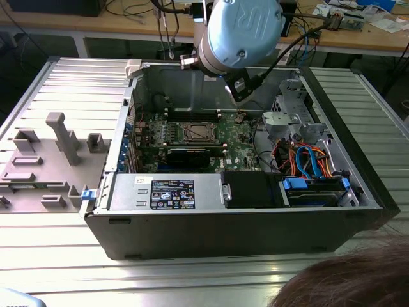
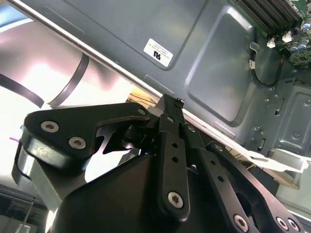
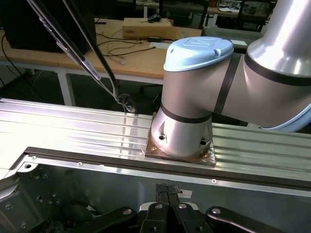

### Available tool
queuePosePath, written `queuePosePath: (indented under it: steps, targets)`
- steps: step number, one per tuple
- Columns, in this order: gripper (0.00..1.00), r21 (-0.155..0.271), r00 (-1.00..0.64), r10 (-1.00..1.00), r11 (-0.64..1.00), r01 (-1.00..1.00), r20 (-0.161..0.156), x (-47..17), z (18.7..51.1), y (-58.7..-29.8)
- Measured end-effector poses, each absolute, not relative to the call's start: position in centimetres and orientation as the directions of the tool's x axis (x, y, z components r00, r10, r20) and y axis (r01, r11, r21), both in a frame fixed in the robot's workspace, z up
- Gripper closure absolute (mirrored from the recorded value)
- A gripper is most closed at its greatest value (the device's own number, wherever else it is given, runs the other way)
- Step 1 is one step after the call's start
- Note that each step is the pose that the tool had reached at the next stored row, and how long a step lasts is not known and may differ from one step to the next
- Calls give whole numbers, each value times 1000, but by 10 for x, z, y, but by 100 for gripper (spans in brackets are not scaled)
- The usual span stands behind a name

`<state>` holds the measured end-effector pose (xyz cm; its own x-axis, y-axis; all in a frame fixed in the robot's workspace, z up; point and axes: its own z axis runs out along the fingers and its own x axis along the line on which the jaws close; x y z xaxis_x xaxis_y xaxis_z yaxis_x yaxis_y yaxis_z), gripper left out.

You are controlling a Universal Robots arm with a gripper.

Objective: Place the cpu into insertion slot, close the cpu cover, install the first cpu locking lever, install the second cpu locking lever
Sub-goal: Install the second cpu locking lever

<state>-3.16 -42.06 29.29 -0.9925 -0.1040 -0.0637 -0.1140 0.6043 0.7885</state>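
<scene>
The gripper (image 3: 167, 190) has its jaws clenched together on nothing, fingertips meeting in both wrist views, poised above the rear wall of the open computer case (image 1: 255, 224). On the green motherboard (image 1: 239, 150), at about seven o'clock from the arm's wrist in the exterior view, the insertion slot (image 1: 197, 133) lies flat and square under the cpu cover (image 1: 186, 133). The case rests on the ribbed desk (image 1: 38, 249).

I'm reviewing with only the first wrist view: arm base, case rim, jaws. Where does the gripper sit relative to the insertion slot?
Observer: In the exterior view, the gripper hangs over the rear wall of the open computer case, above and behind the insertion slot.
Operator: Anything beside the case?
Observer: A grey fixture tray lies on the exterior view's left of it.
Operator: And the second wrist view?
Observer: It shows a white label on the case wall.
</scene>
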Motion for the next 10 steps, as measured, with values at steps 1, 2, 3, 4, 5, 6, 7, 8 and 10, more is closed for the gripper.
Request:
queuePosePath:
  steps: [1,2,3,4,5,6,7,8,10]
  targets:
    - [89,790,-993,-104,602,-114,-64,-32,293,-421]
    - [89,792,-992,-104,600,-114,-64,-32,293,-421]
    - [89,793,-992,-104,599,-114,-65,-32,293,-421]
    - [89,794,-992,-104,596,-114,-65,-32,293,-421]
    - [89,796,-992,-104,595,-114,-65,-32,293,-421]
    - [89,797,-992,-104,593,-115,-65,-32,293,-421]
    - [89,798,-992,-104,591,-115,-65,-32,293,-421]
    - [89,801,-992,-104,587,-115,-66,-32,293,-421]
    - [89,804,-992,-104,583,-115,-66,-32,293,-421]
